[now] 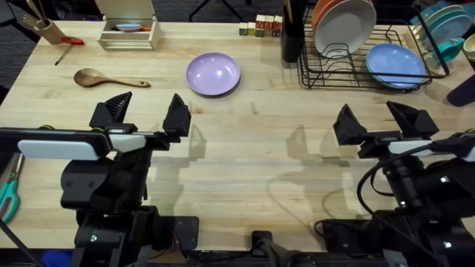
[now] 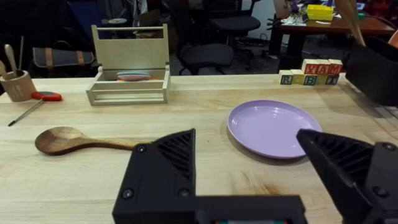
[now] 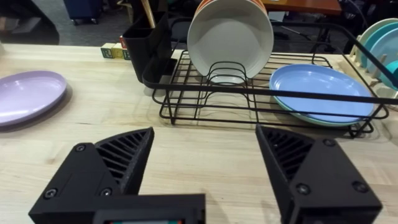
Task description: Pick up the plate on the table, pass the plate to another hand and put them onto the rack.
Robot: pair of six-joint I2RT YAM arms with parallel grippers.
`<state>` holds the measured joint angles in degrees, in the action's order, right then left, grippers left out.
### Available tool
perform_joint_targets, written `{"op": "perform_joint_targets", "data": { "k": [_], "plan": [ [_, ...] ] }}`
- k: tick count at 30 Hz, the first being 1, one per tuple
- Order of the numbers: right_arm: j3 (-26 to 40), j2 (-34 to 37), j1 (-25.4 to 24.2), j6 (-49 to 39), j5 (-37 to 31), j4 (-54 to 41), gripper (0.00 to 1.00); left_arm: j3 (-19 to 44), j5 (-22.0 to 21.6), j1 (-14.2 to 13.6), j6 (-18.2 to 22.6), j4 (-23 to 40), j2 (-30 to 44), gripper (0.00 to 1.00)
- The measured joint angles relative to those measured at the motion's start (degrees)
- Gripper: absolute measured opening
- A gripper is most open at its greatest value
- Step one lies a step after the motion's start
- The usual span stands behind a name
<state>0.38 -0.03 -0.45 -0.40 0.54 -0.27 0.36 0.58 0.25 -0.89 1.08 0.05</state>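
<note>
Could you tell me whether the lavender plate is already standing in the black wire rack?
No, the lavender plate lies flat on the table, left of the rack.

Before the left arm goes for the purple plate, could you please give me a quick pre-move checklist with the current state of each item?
1. Left gripper open, empty: ok.
2. Purple plate flat on table, nothing on it: ok.
3. Path from left gripper to plate unobstructed; wooden spoon off to the side: ok.
4. Right gripper open for handover: ok.
5. Free upright slot in black rack beside white plate: cannot tell.
</note>
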Motion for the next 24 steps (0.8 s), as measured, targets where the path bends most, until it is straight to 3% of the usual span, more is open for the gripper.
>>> {"op": "perform_joint_targets", "data": {
  "k": [18,24],
  "plan": [
    [0.00,0.02,-0.17,-0.87,-0.11,0.17,0.996,0.02,-0.74,0.00,-0.02,0.50,0.00,0.993],
    [0.99,0.02,-0.22,-0.83,1.20,-1.50,0.995,2.79,-0.48,0.00,-1.32,8.79,0.00,0.993]
  ]
}}
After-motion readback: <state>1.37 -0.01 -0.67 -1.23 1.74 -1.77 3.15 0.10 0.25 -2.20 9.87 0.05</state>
